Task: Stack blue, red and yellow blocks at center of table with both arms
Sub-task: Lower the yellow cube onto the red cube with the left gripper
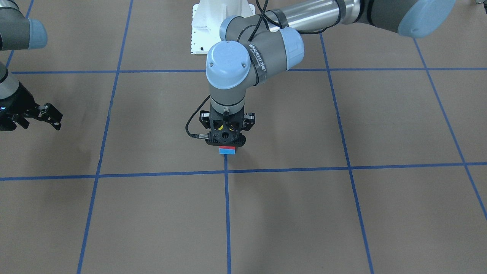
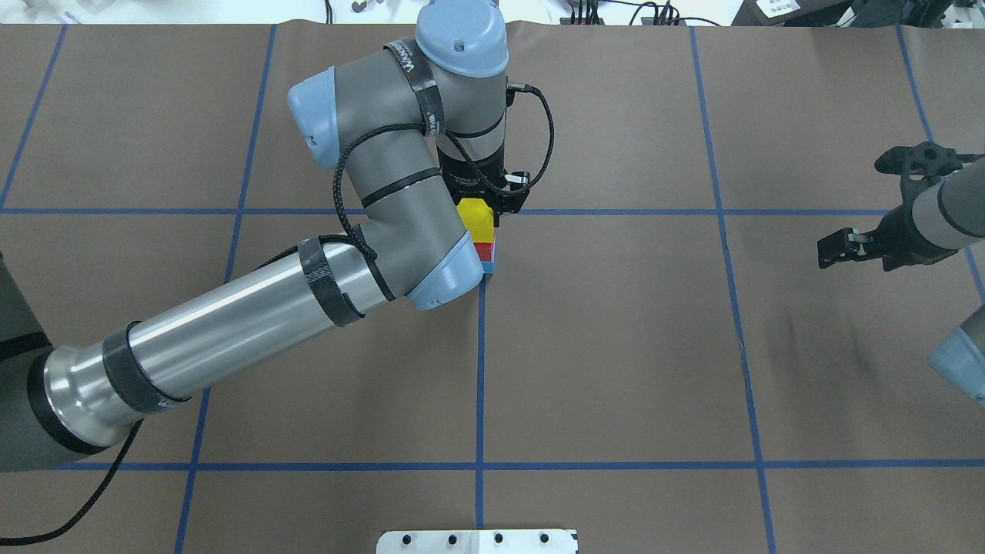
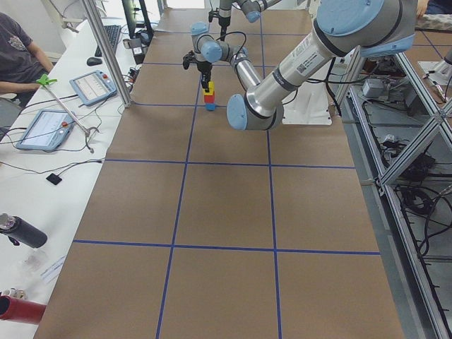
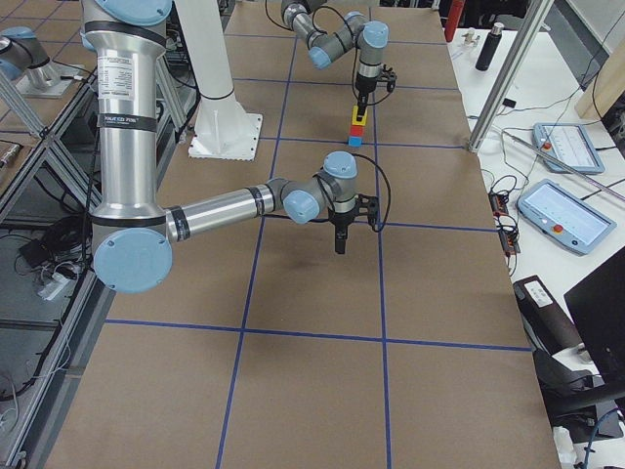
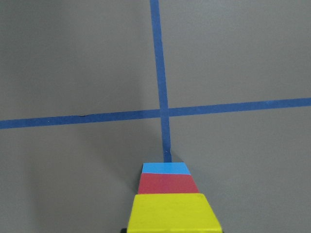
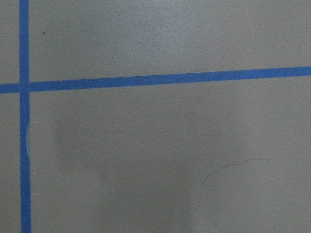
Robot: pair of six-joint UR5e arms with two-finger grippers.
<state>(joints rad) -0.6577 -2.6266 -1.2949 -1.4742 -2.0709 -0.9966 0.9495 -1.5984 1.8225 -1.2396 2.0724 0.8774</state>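
A three-block stack stands by the central tape crossing: blue block [image 2: 489, 268] at the bottom, red block [image 2: 484, 251] in the middle, yellow block [image 2: 475, 219] on top. The stack also shows in the left wrist view, with yellow [image 5: 173, 212] nearest the camera. My left gripper [image 2: 480, 209] points straight down over the stack and is shut on the yellow block, its fingers beside the block's sides. In the front view the gripper body hides the yellow block, leaving the red block [image 1: 227, 148] and blue block [image 1: 227, 152] visible. My right gripper [image 2: 858, 208] is open and empty, far to the right.
Brown table covering with a blue tape grid [image 2: 480, 369]. The white robot base plate [image 1: 217, 26] sits at the table's robot-side edge. Tablets and cables lie on a side bench [image 3: 63, 113] beyond the table.
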